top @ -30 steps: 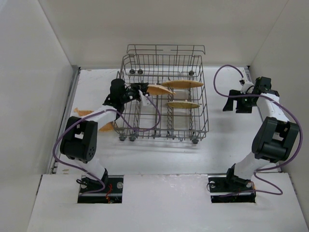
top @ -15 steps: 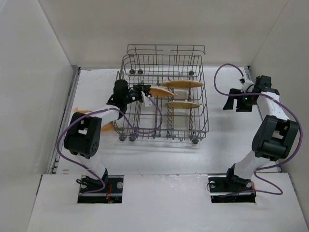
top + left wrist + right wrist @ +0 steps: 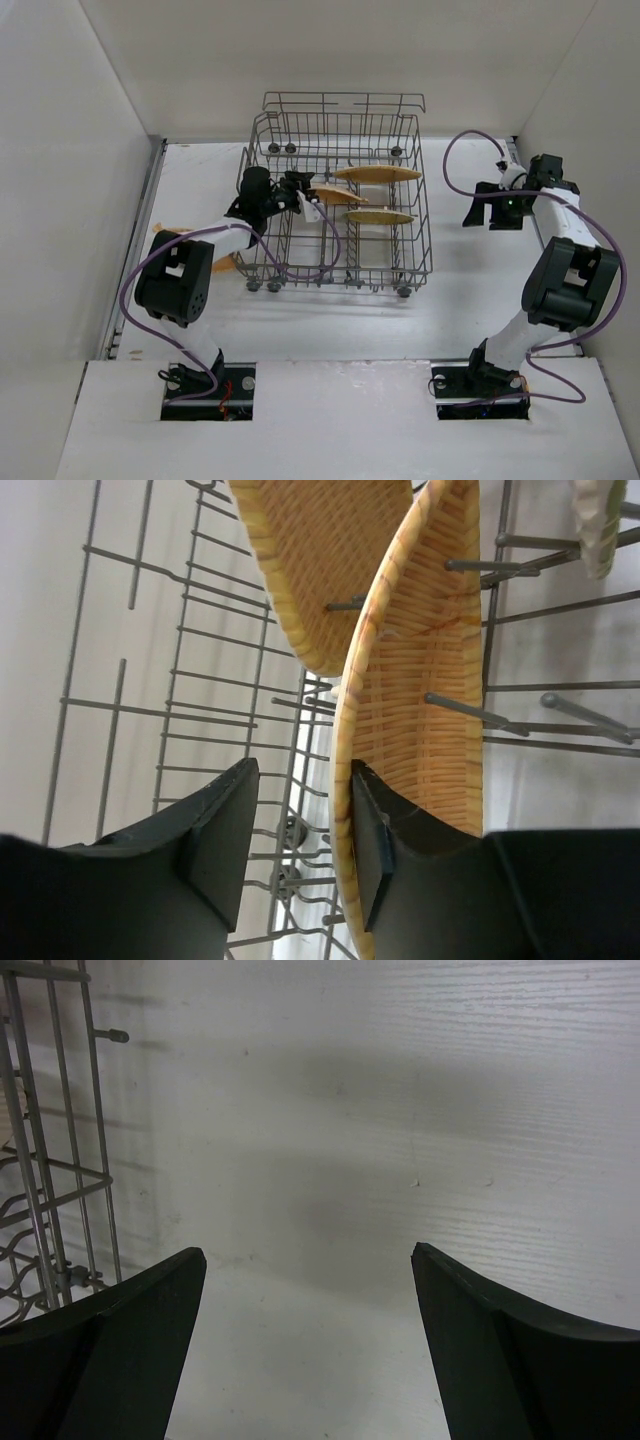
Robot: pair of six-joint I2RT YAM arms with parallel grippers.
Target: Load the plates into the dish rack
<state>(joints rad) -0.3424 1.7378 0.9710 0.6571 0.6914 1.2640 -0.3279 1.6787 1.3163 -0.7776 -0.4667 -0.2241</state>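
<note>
Plate stands among dish rack tines — left pincer parted at its rim — right pincer gapes over table

2 arms, left arm and right arm: each built of bulky black rounded joint housings linked by white tubular sections, ending at the point furthest from the tool in a black base with small red or orange details. 1 purple cable per arm, running in loose loops from behind the tool back to the base; the right arm's cable forms a rounded arc just behind its tool. Left gripper and right gripper: 2 matte grey-black fingers each, wedge-shaped, broad at the root, tapering to a pointed tip, with flat inner faces.
</note>
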